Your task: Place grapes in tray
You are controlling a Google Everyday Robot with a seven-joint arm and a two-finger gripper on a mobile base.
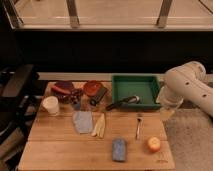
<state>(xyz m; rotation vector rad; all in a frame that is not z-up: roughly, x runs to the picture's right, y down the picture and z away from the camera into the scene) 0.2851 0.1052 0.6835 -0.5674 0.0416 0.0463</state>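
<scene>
Gripper [167, 112] at right-centre of frame, on end of white arm [187, 82], just beside right wall of tray [144, 89]. Jaw state and any hold: cannot tell. Grapes [76, 94] on table [60, 131], left-centre, btwn purple plate [62, 87] and red bowl [92, 87], outside tray.

On the worktop [55, 135] the grapes [76, 93] lie well left of the green tray [150, 82]. A dark utensil [121, 103] crosses the tray's front-left edge. The claw [167, 113] hangs just right of the tray.
</scene>
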